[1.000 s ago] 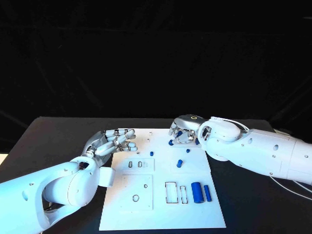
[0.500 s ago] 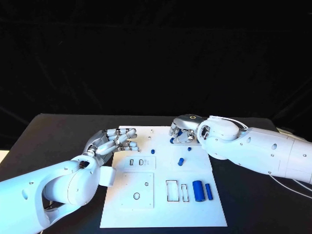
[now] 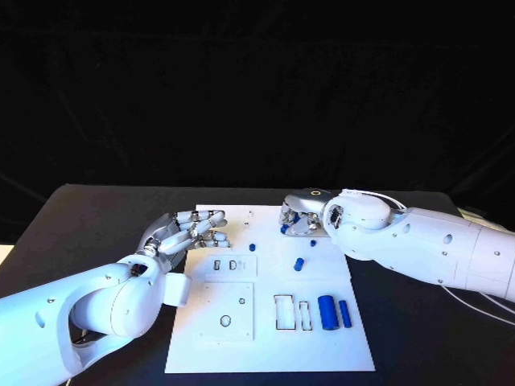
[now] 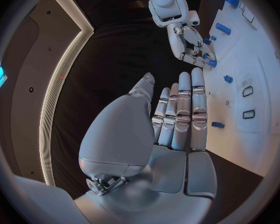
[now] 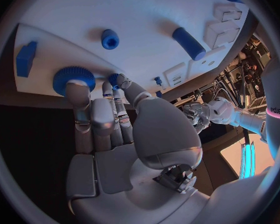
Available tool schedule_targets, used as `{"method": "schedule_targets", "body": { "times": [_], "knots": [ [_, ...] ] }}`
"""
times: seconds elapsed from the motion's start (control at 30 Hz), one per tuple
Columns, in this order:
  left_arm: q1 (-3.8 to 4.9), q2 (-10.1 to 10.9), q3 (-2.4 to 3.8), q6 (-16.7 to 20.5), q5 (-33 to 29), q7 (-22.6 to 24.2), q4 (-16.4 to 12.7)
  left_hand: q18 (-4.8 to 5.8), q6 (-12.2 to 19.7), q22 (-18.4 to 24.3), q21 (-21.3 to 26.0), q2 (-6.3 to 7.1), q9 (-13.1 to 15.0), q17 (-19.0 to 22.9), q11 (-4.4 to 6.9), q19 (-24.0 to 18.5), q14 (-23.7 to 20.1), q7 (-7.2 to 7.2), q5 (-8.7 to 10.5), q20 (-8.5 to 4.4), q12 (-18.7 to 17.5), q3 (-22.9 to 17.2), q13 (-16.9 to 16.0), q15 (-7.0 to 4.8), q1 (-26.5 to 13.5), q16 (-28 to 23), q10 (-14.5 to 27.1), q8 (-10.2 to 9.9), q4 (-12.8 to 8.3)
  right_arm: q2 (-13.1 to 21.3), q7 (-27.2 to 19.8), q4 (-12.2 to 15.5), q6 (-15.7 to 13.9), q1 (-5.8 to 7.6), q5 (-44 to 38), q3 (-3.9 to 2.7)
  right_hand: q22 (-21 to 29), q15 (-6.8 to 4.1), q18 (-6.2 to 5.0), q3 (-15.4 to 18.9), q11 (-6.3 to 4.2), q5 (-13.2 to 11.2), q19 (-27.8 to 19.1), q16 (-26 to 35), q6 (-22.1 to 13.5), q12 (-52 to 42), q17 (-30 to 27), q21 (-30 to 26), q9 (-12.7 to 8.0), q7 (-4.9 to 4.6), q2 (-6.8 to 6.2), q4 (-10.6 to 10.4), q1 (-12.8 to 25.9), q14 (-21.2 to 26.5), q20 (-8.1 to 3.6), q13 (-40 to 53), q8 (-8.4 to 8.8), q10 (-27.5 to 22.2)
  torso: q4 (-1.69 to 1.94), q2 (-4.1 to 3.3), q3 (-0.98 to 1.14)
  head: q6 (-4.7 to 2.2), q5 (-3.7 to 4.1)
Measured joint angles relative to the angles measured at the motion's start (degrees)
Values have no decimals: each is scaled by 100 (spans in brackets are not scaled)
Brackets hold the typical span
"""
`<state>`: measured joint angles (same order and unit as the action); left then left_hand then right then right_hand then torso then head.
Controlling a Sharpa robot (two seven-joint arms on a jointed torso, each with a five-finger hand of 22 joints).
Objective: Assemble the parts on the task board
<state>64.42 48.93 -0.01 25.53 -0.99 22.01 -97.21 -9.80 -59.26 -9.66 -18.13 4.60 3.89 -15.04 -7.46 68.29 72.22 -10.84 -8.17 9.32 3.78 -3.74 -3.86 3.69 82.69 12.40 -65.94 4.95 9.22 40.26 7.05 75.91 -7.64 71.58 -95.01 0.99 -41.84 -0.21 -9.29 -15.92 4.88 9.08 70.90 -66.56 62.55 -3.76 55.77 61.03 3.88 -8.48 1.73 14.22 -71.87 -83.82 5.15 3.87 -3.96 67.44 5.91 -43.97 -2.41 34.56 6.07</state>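
Note:
The white task board (image 3: pixel 269 338) lies mid-table. My right hand (image 3: pixel 301 218) is at its far edge, fingers curled down onto a blue gear (image 5: pixel 70 76) that lies on the board. The thumb presses a small blue piece (image 5: pixel 114 77) beside the gear. My left hand (image 3: pixel 192 230) hovers over the board's far left corner, flat, fingers straight and together, holding nothing. On the board stand a blue peg (image 3: pixel 298 263) and a smaller peg (image 3: pixel 252 248). A thick blue cylinder (image 3: pixel 326 310) and a blue bar (image 3: pixel 344 314) lie near the right edge.
A blue block (image 5: pixel 26 58) sits at the board's corner beside the gear. The board has rectangular slots (image 3: pixel 283 312) and an oval hole (image 3: pixel 225 320). Black table (image 3: pixel 95 217) surrounds the board on both sides.
The camera has shifted a little. My right hand has drawn its fingers closer over the gear at the far edge. The left hand stays flat and has barely moved.

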Motion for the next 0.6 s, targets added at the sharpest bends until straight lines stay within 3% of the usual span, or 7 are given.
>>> {"method": "schedule_targets", "body": {
  "times": [0.4,0.47,0.6],
  "knots": [
    [0,2,0,-12,1,-15,3,0,0,0,0,0,0,1,0,0,0,0,0,0,0,0,0,0,0,0,0,0,0,-33,0,-45,-4,-3,-16,0,-220,0,9,-152,-53,-58,37,-176,105,0,168,195,4,43,32,-87,32,0,-10,-7,6,113,7,-13,-7,32,-36],
    [0,-1,0,-14,1,-20,10,0,0,-5,0,-16,0,-9,0,0,0,0,0,0,0,16,0,0,-15,-22,0,0,-16,-32,0,-42,-18,-3,-30,-1,-345,-15,90,-239,-66,-133,85,-256,179,1,256,292,7,55,62,-79,-1,-15,-22,-4,-5,187,5,-16,-7,36,-52],
    [0,-5,0,-16,1,-29,17,0,0,-5,0,-23,0,-9,0,0,0,0,0,0,0,16,0,0,-23,-22,0,0,-16,-41,0,-44,-20,-3,-59,-2,-482,-22,90,-351,-83,-279,85,-328,236,1,346,400,12,73,70,-115,-10,-22,-22,0,-40,245,4,-18,-9,46,-52]
  ]
}}
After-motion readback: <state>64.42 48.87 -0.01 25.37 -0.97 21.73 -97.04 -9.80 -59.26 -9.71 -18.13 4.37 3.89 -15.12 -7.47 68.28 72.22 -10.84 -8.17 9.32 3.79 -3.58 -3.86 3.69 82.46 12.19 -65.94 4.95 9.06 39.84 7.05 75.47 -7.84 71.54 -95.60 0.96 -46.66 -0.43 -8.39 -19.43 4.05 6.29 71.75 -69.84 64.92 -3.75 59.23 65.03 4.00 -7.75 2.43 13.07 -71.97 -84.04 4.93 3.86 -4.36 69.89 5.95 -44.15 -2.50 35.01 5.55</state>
